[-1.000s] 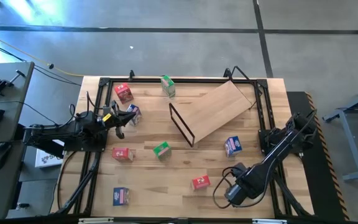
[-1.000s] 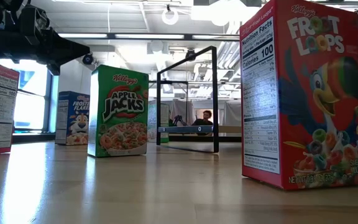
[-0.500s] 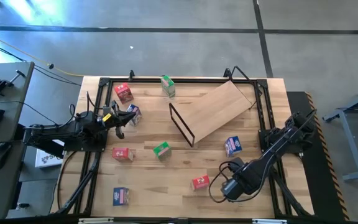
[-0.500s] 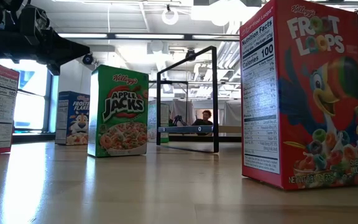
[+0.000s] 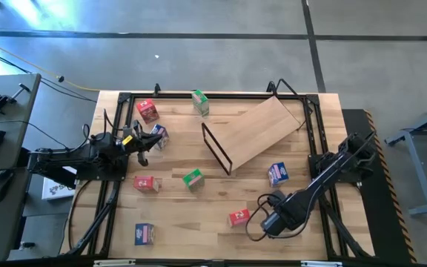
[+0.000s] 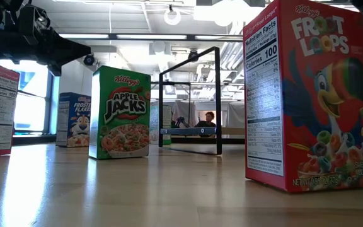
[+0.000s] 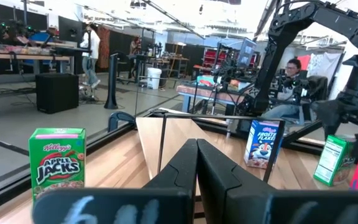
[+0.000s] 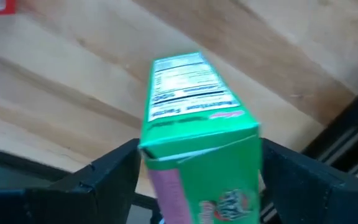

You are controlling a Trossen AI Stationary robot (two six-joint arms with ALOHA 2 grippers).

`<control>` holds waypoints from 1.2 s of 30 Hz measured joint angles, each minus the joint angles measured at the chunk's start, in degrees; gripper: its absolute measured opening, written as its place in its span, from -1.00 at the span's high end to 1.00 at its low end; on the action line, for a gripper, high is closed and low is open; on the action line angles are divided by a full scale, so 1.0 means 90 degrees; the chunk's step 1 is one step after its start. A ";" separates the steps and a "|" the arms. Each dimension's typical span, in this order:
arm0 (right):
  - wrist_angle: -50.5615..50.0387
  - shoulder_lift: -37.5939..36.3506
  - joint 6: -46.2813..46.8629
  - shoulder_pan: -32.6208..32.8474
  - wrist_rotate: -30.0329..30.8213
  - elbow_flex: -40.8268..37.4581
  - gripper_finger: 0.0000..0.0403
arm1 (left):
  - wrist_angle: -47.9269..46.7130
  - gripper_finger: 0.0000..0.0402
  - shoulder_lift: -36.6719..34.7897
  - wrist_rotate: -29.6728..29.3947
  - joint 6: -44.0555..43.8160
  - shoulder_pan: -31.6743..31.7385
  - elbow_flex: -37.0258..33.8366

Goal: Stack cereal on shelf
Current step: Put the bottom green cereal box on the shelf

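— Noted a shift since a second ago: right gripper [image 5: 271, 222] carried a little toward the red box [image 5: 239, 217], near the table's front edge [image 5: 199, 256]. Nothing else displaced; same places for the boxes and for the left arm.

— Jaws?

— Spread wide, either side of a green cereal box [image 8: 194, 118], seen end-on in the right wrist view. Touching at one finger, perhaps; a sliver of gap at the other. Reads as not clamped. Hidden under the arm from above, so no telling whether resting on the wood or hanging above it.

— Well apart from the shelf [image 5: 262, 130], then.

— Yes, with the blue box [image 5: 277, 173] in between. Nothing on the board yet.

— Risks?

— First, toppling: looks tall and narrow, likely to tip from any nudge by one finger while closing or backing off. Second, closing off-centre, and so twisting the box and carrying it crooked. Third, clipping the red box just beside, given the drift that way. Later, sliding along the board and bouncing off the wire lip, if set down tilted.

— Left side?

— Left gripper [image 7: 196, 163] pressed shut, empty, parked at the table's left beside a blue box [image 5: 159, 136]. No trouble expected there.
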 joint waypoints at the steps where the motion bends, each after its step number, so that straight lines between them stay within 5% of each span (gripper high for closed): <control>1: 0.0074 -0.0002 0.0000 0.0000 -0.0022 -0.0025 -0.45 | 0.0000 0.99 0.0000 0.0000 0.0000 -0.0001 0.0000; 22: 0.0222 -0.0007 -0.0589 -0.0098 -0.0051 0.0072 0.12 | 0.0000 0.99 -0.0001 -0.0168 0.0034 -0.0001 0.0000; 36: -0.1613 -0.0010 -0.3002 -0.1179 0.0824 0.2571 0.12 | -0.0005 0.99 0.0000 -0.0172 0.0124 0.0001 0.0000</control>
